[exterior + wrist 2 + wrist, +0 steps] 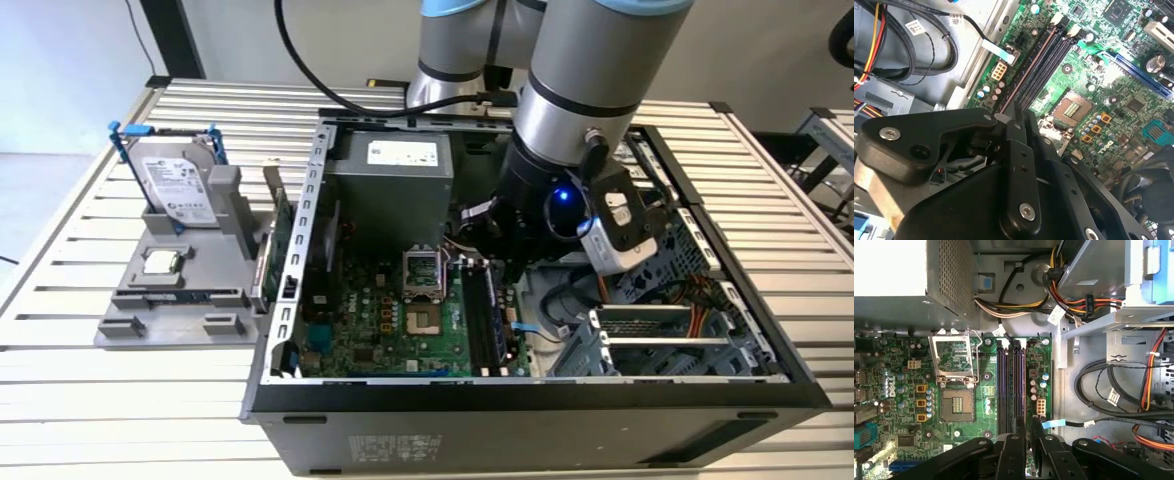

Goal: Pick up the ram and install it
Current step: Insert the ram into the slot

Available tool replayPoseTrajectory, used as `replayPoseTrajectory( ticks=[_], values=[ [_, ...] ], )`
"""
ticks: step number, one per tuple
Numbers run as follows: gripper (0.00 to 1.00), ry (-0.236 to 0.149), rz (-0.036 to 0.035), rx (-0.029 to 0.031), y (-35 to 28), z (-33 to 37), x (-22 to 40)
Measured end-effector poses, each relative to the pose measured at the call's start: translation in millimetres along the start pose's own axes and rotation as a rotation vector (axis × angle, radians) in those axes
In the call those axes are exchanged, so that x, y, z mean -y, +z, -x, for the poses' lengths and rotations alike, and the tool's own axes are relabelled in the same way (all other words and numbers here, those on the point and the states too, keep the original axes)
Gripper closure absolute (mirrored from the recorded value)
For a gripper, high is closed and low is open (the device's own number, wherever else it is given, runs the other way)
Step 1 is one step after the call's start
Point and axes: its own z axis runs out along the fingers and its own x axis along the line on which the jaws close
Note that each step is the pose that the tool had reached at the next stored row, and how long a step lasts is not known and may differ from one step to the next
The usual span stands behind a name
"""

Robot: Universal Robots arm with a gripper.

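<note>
**Q:** What is the gripper doing?

**A:** The gripper (1026, 434) hangs low inside an open computer case (310, 190), right over the memory slots (1011, 385). In the first wrist view its black fingers (1015, 447) stand close together with only a thin dark gap between them. I cannot tell whether anything is pinched there.

**Q:** What sits in the case around it?

**A:** A green motherboard (387, 325) lies on the case floor. On the exterior view's clock face, taken from the gripper, an open processor socket (424, 270) is just beside the slots at nine o'clock. A grey power supply (394, 170) is at eleven. Bundled cables (1094, 390) and metal drive bays are at four.

**Q:** And just outside the case?

**A:** In the exterior view, a slim dark-green expansion card stands on its long edge. It is just outside the case wall, at nine o'clock from the gripper and well apart from it. It rests along the right-hand edge of a grey parts tray (160, 325).

**Q:** What else does the tray hold?

**A:** A silver hard drive (174, 180) with blue brackets stands upright at its far end. A small square processor chip (163, 262) lies flat in the middle. Tray and case both rest on a slatted table (120, 400).
</note>
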Motion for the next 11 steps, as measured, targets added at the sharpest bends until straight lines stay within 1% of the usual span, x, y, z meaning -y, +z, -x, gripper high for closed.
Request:
replayPoseTrajectory(
  ticks=[11],
  values=[
    [1.00,0.000,-0.0001,0.0000,-0.5,0.0,0.0]
  ],
)
